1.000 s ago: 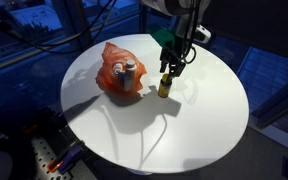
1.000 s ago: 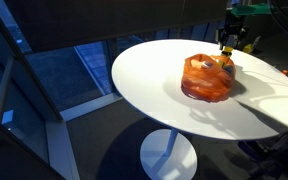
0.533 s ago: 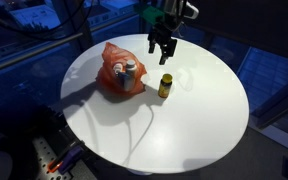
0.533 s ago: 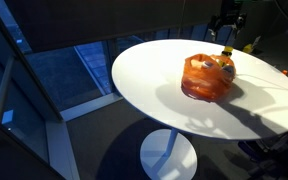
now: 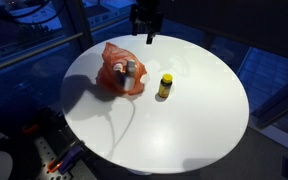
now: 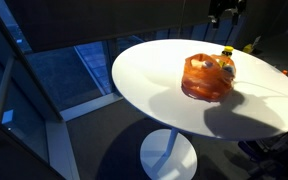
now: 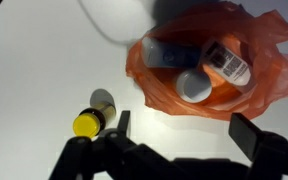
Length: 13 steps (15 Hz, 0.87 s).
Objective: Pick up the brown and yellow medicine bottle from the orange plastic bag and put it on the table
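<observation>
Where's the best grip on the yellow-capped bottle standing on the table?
The bottle stands upright on the table, apart from the bag, so its round sides are free. Probably best to come straight down and close the jaws on the brown body just below the cap.

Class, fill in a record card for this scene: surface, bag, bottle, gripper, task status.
Surface: round white table
Bag: orange plastic bag lying on the table, mouth open, other containers inside
Bottle: brown medicine bottle with yellow cap, upright on the table beside the bag, not touching it
Gripper: gripper above the table, open, holding nothing
Task status: bottle is out of the bag and standing on the table
</observation>
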Available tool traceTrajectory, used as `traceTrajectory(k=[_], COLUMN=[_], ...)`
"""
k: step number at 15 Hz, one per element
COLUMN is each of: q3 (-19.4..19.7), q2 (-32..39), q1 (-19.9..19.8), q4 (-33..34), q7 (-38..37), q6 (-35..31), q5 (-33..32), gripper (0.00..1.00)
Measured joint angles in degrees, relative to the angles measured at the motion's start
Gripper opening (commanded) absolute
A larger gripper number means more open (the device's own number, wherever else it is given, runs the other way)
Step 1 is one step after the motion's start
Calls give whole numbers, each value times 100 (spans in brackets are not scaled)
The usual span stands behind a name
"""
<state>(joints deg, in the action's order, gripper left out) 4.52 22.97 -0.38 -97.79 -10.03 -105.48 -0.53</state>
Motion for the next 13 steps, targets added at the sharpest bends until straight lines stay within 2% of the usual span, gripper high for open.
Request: traceTrajectory(k=[8, 13], q3=[-117, -137], q2=[-1602, -2121], q1=[49, 49], q4=[-1223, -1755], q7=[480, 565], q6=[-223, -438], q5=[-132, -132], gripper=[100, 100])
